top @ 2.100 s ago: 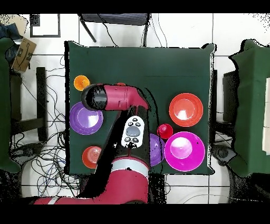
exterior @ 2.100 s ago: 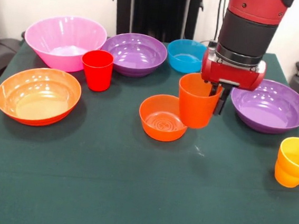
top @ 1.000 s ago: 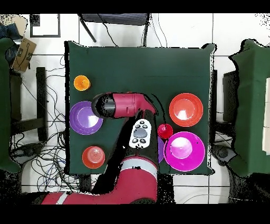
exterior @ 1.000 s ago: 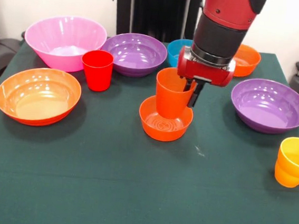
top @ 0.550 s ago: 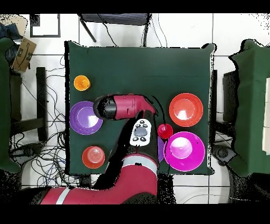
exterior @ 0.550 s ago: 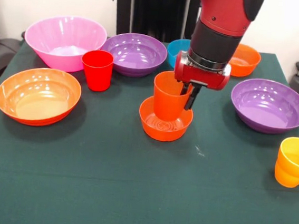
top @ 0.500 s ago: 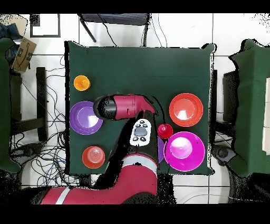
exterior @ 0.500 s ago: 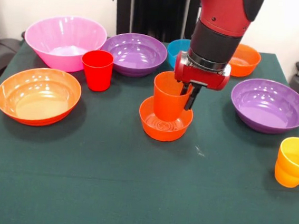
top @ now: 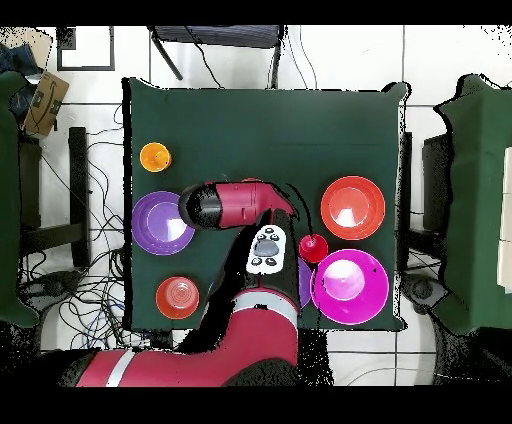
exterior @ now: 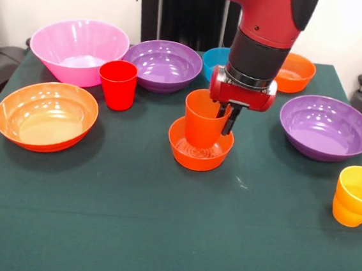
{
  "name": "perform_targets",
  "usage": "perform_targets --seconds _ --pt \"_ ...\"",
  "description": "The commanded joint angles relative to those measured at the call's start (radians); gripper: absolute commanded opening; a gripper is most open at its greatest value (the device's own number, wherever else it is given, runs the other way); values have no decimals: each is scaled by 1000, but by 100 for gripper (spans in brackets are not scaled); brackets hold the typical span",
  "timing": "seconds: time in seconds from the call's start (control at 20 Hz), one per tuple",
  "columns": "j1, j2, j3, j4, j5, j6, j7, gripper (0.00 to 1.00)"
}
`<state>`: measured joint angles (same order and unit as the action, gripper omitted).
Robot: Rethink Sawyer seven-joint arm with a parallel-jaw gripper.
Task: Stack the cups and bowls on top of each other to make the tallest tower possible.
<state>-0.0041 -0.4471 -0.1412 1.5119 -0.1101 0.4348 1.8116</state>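
Note:
In the front view my gripper [exterior: 226, 117] is shut on the right rim of the orange cup [exterior: 202, 119], with one finger inside the cup and one outside. The cup is held upright inside the small orange bowl [exterior: 198, 153] at the table's middle. The red cup [exterior: 118, 83] stands to the left. The yellow-orange cup [exterior: 356, 196] is at the right edge. The blue bowl [exterior: 213, 65] is partly hidden behind my arm. In the overhead view my arm [top: 235, 203] hides the gripper, the orange cup and the bowl under it.
A large pink bowl [exterior: 79, 50] and a large orange bowl [exterior: 46, 115] sit at the left. Wide purple bowls sit at the back middle [exterior: 164, 65] and at the right [exterior: 326, 127]. Another small orange bowl [exterior: 296, 72] sits at the back right.
Since two seconds ago my gripper has carried the orange cup leftward in the front view and lowered it into the small orange bowl. Over the last half second it has hardly moved.

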Motion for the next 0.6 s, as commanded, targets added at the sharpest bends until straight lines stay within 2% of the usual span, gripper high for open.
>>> perform_targets --seconds 0.05,0.6 --pt "-31 37 117 26 -84 -77 -7 0" --pt "-47 45 149 28 -84 -101 7 0"
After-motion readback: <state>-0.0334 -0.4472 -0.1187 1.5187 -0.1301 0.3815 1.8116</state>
